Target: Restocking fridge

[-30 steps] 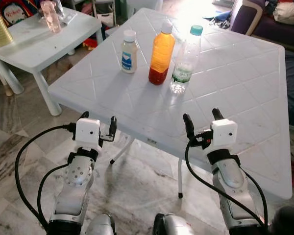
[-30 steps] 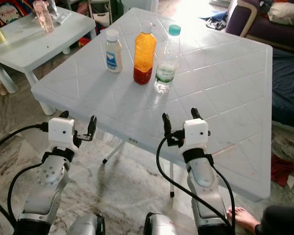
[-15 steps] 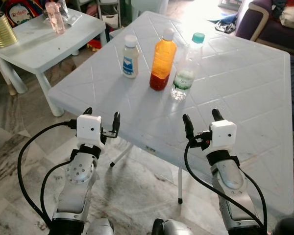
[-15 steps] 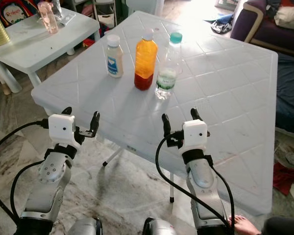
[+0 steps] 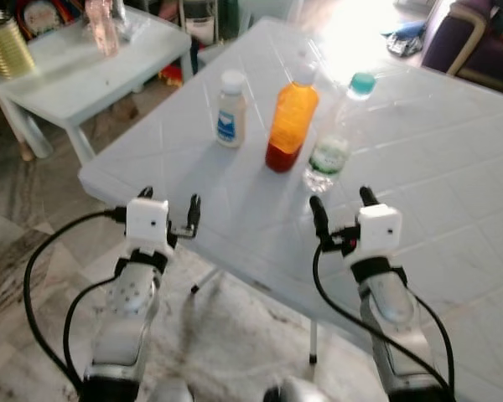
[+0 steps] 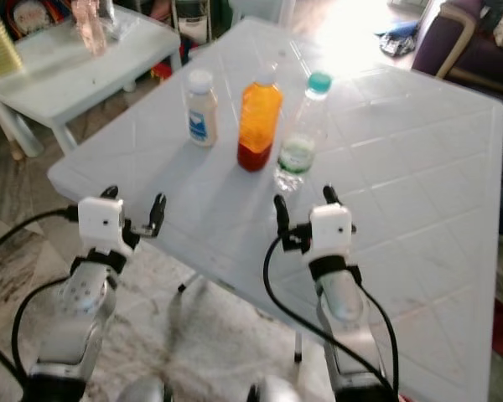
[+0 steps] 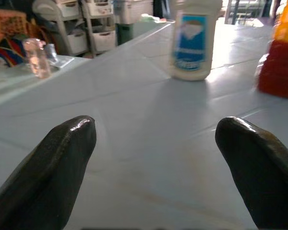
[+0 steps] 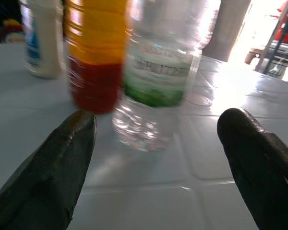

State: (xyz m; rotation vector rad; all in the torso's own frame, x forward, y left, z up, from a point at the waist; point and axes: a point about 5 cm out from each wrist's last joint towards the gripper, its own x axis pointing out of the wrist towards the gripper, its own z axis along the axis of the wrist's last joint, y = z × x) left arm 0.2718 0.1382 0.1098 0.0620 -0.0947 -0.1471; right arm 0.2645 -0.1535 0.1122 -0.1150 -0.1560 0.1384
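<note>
While both grippers, left (image 5: 168,199) and right (image 5: 344,203), hover fingers apart over the table (image 5: 419,159) edge, three bottles stand ahead: white (image 5: 231,108), orange (image 5: 290,126), water (image 5: 335,144). Right wrist view faces the water bottle's green label (image 8: 157,76).

A large white plastic bench (image 5: 453,159) with a diamond-grooved top stands on thin legs over a grey and brown marbled floor (image 5: 17,276). To its left, close by, a small white side table (image 5: 67,75) carries a gold tin (image 5: 2,46) and a pink see-through bottle (image 5: 101,23). Storage drawers (image 7: 79,28) stand behind it. A purple sofa (image 5: 478,46) sits at the far right. Bright daylight glares across the bench's far edge.
</note>
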